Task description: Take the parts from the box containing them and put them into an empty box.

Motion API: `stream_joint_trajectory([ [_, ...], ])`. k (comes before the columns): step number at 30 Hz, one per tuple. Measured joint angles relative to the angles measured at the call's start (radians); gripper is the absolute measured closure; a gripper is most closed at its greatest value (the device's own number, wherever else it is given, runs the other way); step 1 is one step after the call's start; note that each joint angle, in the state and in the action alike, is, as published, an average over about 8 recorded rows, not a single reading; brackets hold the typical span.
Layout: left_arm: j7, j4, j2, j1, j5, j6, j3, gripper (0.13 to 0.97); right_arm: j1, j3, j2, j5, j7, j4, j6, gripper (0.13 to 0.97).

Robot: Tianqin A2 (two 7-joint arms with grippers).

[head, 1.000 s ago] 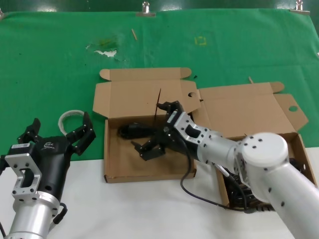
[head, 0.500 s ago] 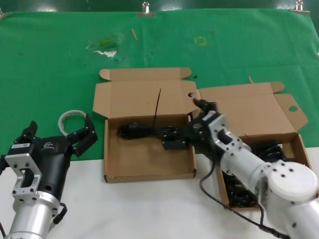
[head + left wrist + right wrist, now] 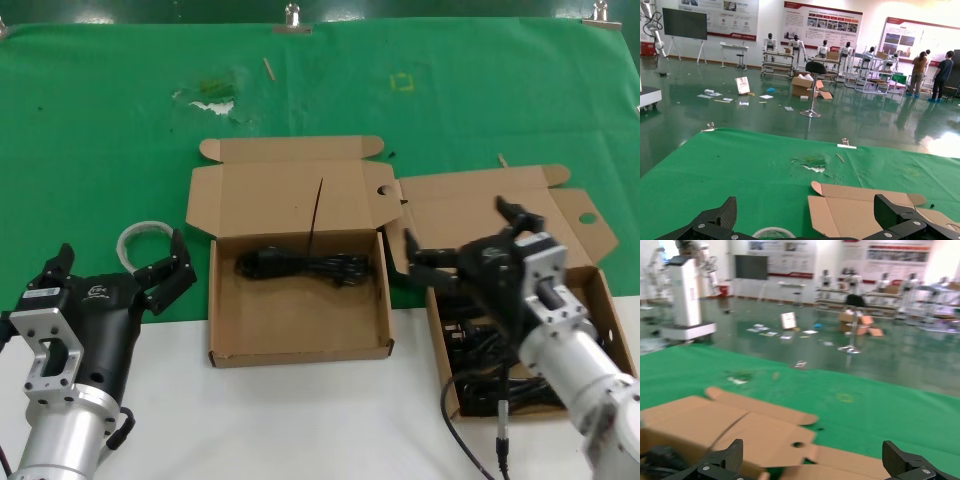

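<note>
- Along the back wall of the left box (image 3: 300, 340) lies one cable bundle (image 3: 305, 266), stretched nearly wall to wall. It sits flat and touches nothing but cardboard, so I judge it is delivered and needs no more handling.
- Looks: thin glossy black cord, loosely coiled, w/ thicker plug lumps at both ends. Probably floppy, so easy to snag on a box edge.
- This receiving box has its lid (image 3: 290, 190) folded back flat on the green cloth (image 3: 100, 130), which keeps the top free for dropping things in.
- Just beside it, the source box (image 3: 440, 350), lid (image 3: 490, 215) also laid back, w/ a holed side ear (image 3: 588, 218). More black cables (image 3: 490, 385) remain inside; how many bundles I cannot tell, the arm hides most of them.
- Right gripper (image 3: 465, 250) is above the source box near its back edge, fingers spread wide, holding nothing. I think it is placed for the next pick.
- Left gripper (image 3: 118, 268) is parked at the near left, close beside the left box, fingers also spread and empty, beside a clear tape roll (image 3: 140, 240).
</note>
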Motion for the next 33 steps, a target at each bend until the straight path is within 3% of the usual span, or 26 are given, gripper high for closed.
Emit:
stream_joint_trajectory([
  [13,0.0,0.0,0.0,0.0,0.0,0.0,0.0,0.132,-0.185,0.122,0.044,0.023,0.077,0.226,0.129,0.129],
  [33,0.0,0.0,0.0,0.0,0.0,0.0,0.0,0.132,-0.196,0.129,0.047,0.025,0.081,0.239,0.137,0.129],
])
